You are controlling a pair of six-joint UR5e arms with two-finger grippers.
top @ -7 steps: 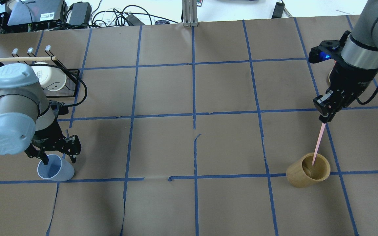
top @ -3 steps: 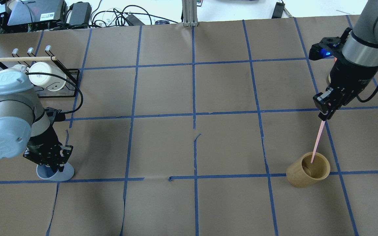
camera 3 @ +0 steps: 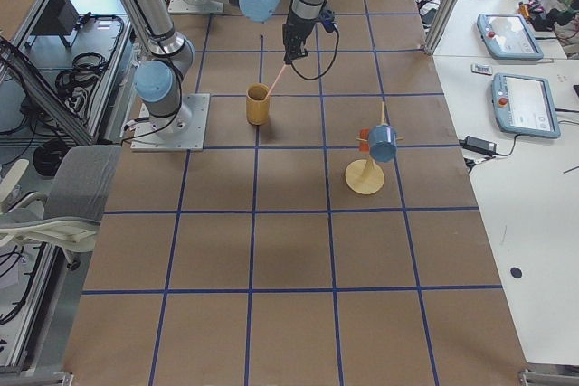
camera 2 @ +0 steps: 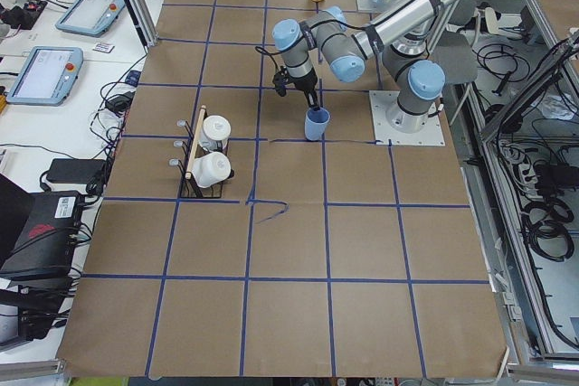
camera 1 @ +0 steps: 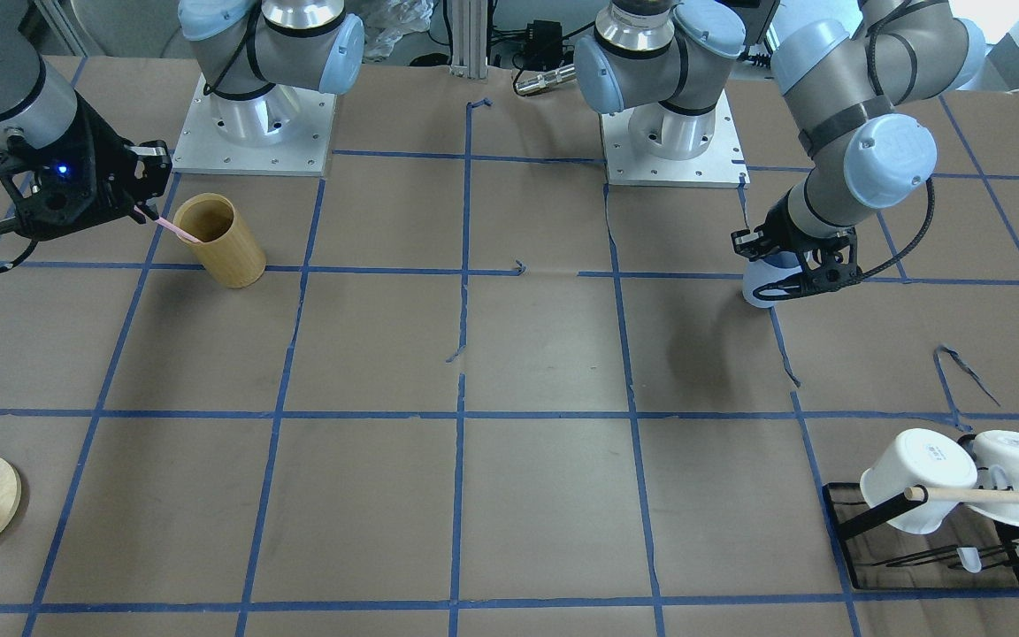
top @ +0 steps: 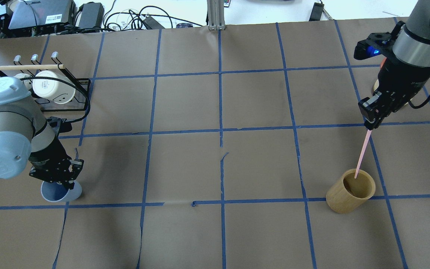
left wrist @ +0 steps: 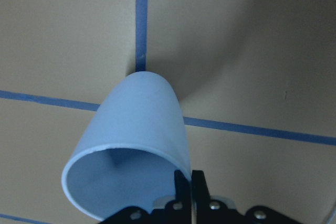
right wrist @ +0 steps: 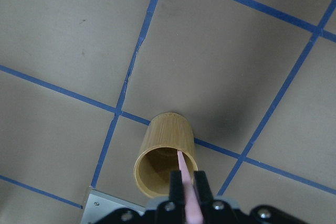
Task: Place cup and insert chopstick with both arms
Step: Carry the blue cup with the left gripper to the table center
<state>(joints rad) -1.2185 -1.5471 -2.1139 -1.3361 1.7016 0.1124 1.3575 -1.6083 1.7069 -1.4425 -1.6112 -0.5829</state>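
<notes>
Presently we list: chopstick, clamped at its top by the right gripper, slanting down from the pincer with its tip at the mouth of the holder, best lifted clear of the rim; cup, mouth up, well apart from the holder, rim clamped by the left gripper.

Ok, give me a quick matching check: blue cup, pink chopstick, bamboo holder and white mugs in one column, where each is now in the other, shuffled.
1 blue cup
2 pink chopstick
3 bamboo holder
4 white mugs

A on the rack
B standing ungripped on the table
C held by the right claw
D rim pinched by the left claw

Pairs: 1-D, 2-C, 3-B, 4-A
</notes>
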